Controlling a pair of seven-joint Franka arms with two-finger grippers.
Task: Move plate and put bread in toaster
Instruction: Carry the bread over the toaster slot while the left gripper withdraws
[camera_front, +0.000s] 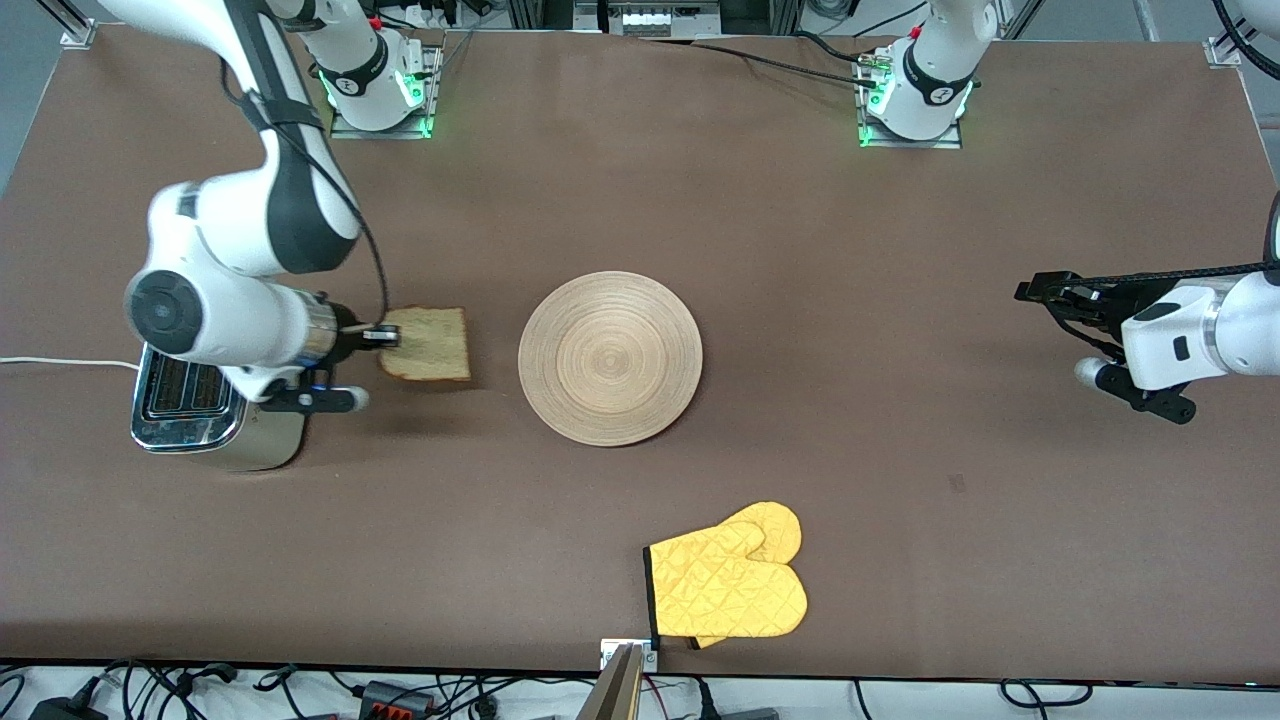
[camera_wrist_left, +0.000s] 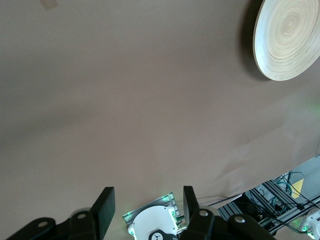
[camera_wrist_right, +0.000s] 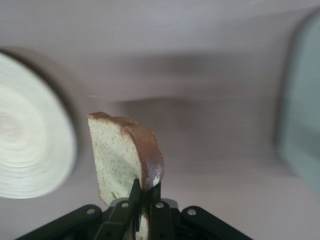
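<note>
The round light-wood plate lies at the table's middle; it also shows in the left wrist view and blurred in the right wrist view. My right gripper is shut on the bread, holding the slice by one edge above the table between the plate and the toaster. In the right wrist view the bread stands on edge between the fingers. My left gripper is open and empty, up in the air over the left arm's end of the table, well away from the plate.
A yellow oven mitt lies near the table's front edge, nearer the front camera than the plate. The toaster's white cord runs off toward the right arm's end. The toaster shows as a blurred shape in the right wrist view.
</note>
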